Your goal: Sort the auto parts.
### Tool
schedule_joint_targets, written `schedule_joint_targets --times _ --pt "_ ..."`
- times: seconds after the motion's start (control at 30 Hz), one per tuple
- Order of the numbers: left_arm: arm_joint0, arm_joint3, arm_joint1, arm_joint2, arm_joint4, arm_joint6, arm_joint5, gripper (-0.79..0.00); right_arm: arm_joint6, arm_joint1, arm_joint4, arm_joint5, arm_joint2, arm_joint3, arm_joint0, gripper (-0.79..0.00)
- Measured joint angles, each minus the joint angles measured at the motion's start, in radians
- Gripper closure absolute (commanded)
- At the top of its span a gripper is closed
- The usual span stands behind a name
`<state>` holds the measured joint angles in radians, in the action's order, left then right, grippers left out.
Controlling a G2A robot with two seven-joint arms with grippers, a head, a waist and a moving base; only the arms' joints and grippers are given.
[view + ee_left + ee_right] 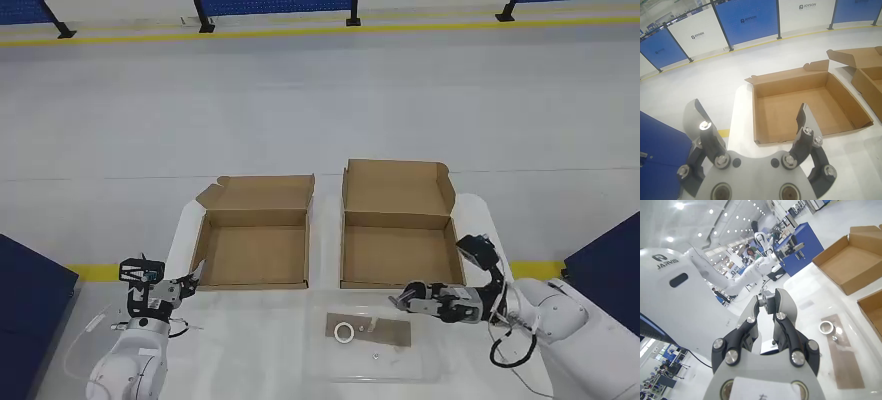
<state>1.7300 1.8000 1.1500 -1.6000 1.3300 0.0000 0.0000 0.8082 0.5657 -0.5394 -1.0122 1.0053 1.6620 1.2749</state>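
One small grey metal block (770,305) sits pinched in our right gripper (766,301) — its short stud (761,302) points sideways at one finger — and our left gripper (750,105) has fingers spread wide.

White arms (545,305) carry grey jaws on black links (802,140), silver screws (721,161).

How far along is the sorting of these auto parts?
Nothing looks sorted yet: the left box and right box are empty. In hand: the right gripper is shut on a grey metal part. To do: the ring and small nut on the brown mat. The left gripper is open.
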Motion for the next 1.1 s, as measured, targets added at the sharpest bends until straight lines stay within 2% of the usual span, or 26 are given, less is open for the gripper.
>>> schedule_joint_targets --times 0.13,0.43,0.6,0.83,1.1 --pt "0.0 0.0 0.0 0.0 0.0 0.0 0.0 -0.785 0.0 -0.012 -0.075 0.0 -0.017 0.018 -0.011 0.0" --pt "0.0 0.0 0.0 0.0 0.0 0.0 0.0 -0.785 -0.012 -0.009 -0.083 0.009 -0.02 0.034 -0.006 0.0" --pt "0.0 0.0 0.0 0.0 0.0 0.0 0.0 -0.785 0.004 0.002 -0.257 0.003 -0.038 0.13 -0.01 0.0" --pt "0.0 0.0 0.0 0.0 0.0 0.0 0.0 -0.785 0.073 0.012 -0.486 0.073 -0.036 0.224 -0.063 0.0" --pt "0.0 0.0 0.0 0.0 0.0 0.0 0.0 -0.785 0.063 0.017 -0.504 0.08 -0.035 0.235 -0.061 0.0"
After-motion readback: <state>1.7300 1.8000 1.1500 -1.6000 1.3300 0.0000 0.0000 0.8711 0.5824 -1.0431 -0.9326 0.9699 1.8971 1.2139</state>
